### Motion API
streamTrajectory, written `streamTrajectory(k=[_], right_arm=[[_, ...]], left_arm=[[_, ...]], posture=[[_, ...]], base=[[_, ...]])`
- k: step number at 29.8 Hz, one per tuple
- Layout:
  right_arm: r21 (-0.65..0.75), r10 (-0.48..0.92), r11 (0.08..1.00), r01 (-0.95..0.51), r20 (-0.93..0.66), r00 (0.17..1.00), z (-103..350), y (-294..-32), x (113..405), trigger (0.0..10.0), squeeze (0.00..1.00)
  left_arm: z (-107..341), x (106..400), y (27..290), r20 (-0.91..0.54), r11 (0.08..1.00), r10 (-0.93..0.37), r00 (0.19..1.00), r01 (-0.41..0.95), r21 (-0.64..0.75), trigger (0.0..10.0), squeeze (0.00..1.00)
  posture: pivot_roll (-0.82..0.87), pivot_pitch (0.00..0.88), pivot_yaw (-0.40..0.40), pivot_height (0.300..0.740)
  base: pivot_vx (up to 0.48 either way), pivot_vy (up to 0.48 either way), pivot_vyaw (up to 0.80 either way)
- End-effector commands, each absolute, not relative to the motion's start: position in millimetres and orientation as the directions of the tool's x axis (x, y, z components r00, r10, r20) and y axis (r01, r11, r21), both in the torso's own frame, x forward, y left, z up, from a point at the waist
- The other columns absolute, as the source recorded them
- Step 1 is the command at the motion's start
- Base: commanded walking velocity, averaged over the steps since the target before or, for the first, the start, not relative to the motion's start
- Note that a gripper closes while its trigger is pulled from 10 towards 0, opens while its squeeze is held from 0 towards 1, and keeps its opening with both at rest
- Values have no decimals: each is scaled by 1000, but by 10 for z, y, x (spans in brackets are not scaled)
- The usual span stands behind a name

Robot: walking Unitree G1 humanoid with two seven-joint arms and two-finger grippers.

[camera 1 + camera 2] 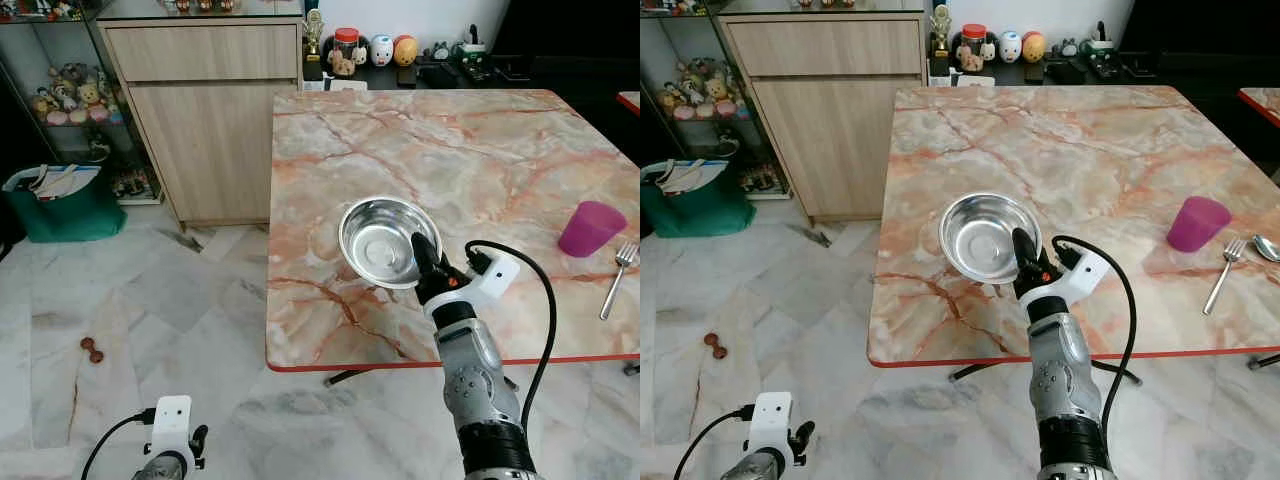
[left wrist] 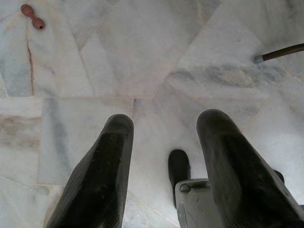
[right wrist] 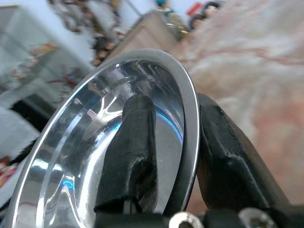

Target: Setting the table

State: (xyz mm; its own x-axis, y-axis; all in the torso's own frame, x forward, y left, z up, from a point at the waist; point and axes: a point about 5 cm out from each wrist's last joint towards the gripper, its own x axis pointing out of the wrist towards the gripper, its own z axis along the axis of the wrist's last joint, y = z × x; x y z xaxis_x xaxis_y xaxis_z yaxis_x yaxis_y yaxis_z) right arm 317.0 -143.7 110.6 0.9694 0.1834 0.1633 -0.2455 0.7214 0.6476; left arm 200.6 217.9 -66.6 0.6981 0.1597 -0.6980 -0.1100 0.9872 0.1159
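Note:
A shiny steel bowl (image 1: 378, 240) hangs tilted just above the marble table (image 1: 450, 150), near its front left part. My right gripper (image 1: 424, 255) is shut on the bowl's near rim, one finger (image 3: 130, 142) inside and the other outside the rim (image 3: 190, 118). A purple cup (image 1: 590, 228) stands at the table's right side, with a fork (image 1: 618, 278) beside it and a spoon (image 1: 1267, 247) further right. My left gripper (image 2: 164, 156) hangs low over the floor, open and empty.
A wooden cabinet (image 1: 205, 110) stands left of the table, with a glass shelf of toys (image 1: 65, 95) and a green bag (image 1: 60, 205) further left. Jars and figurines (image 1: 375, 50) line a dark sideboard behind. A small brown object (image 1: 91, 349) lies on the marble floor.

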Motion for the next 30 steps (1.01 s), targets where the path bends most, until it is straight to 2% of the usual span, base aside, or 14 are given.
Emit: streamTrajectory(k=[1,4,19,30], right_arm=[[647,209,707,-286,195,958,1165,-1396,3162,10000,0],[649,210,705,-285,193,959,1160,-1394,3163,10000,0],[643,231,695,-322,224,947,1225,-1361,3159,10000,0],[659,250,640,-396,308,918,1355,-1246,3130,10000,0]], left_arm=[[-691,1969,2185,-718,988,155,678,-97,121,10000,0],[-692,1970,2181,-718,988,153,679,-92,124,10000,0],[-692,1969,2181,-719,988,149,679,-80,129,10000,0],[-699,1957,2183,-724,989,142,675,-71,128,10000,0]], posture=[[-38,8,-29,740],[-35,8,-31,740],[-42,0,-29,740],[-44,0,-24,740]], base=[[0,0,0],[0,0,0],[0,-314,0],[0,-318,0]])
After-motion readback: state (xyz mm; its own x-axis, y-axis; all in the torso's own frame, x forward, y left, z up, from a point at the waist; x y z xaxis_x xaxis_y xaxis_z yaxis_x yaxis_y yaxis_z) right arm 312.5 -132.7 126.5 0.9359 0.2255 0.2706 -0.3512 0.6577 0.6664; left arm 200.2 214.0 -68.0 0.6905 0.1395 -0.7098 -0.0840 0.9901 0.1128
